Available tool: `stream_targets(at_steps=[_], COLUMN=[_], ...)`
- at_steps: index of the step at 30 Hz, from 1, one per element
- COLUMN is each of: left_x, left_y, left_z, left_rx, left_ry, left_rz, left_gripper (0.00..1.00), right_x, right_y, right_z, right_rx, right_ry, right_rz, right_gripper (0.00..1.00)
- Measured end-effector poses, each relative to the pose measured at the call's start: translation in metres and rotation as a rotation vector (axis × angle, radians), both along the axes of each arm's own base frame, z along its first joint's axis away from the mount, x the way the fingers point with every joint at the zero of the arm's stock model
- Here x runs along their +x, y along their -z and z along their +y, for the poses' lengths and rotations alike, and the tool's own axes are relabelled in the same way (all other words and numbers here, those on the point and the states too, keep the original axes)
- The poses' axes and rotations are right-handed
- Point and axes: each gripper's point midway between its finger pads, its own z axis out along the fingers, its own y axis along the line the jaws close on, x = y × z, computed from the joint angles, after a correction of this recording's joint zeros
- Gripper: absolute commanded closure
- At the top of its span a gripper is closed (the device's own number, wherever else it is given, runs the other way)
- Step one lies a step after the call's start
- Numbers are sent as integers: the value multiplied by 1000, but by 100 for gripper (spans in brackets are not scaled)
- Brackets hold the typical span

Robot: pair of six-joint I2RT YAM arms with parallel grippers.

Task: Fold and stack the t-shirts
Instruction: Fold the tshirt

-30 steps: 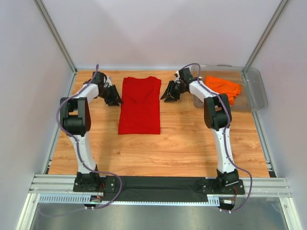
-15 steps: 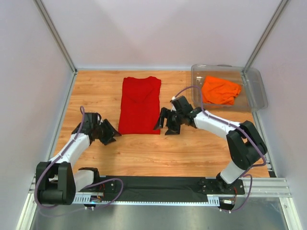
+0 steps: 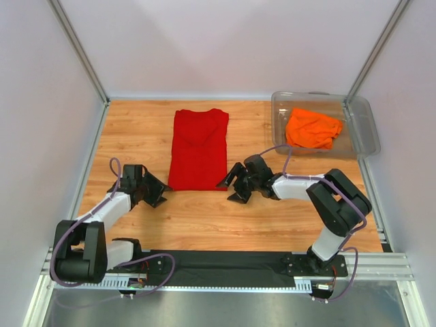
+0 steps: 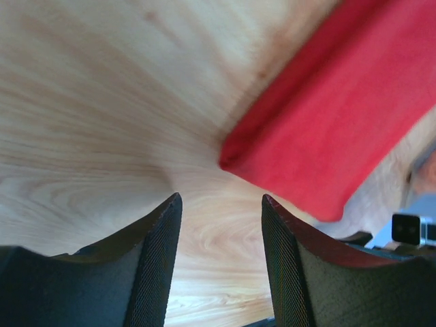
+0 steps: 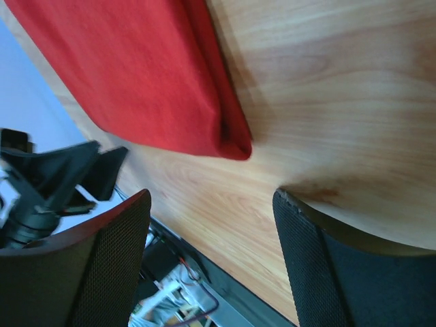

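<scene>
Red t-shirt [image 3: 198, 150] lies folded lengthwise, left gripper [image 3: 161, 193] and right gripper [image 3: 230, 191] gaping empty by its near corners

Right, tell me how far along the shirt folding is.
Done: the red t-shirt lies folded into a narrow strip. In hand: nothing gripped; the left gripper and right gripper sit open at its near corners. Left: likely another fold, the orange t-shirt, crumpled in the bin, plus stacking.

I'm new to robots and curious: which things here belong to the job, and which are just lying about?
For the job: red t-shirt, folded into a strip; orange t-shirt, crumpled; left claw and right claw, both open.
Just there: clear plastic bin, holding the orange shirt; wooden table.
</scene>
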Motion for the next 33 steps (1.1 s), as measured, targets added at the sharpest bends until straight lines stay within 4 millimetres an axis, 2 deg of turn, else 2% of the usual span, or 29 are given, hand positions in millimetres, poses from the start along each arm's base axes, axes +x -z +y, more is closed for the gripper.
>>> stream_targets(at_steps=[3,7,14,19,27,31,33], left_x=[-2,10,20,24,30,31,31], left_y=[13,12,13,14,19,20,20], left_z=[-3,-4,-5,-4,-4,-4,-4], left_rx=[-47,-97,-150,-160,-163,-164,-163], left_ry=[-59,-133,-214,-233,-234,-233,-233], left_rz=[55,48,36,29,23,20,20], left_gripper=[43,44,46,52,66,70,72], right_x=[5,10,19,22,26,28,29], right_y=[-1,2,5,6,9,11,14], right_z=[7,6,2,2,3,2,0], right_rx=[15,-9,-9,7,16,15,8], right_ry=[50,132,263,323,384,413,427], right_rz=[4,27,93,128,160,176,181], right_gripper=[27,35,36,41,44,56,57])
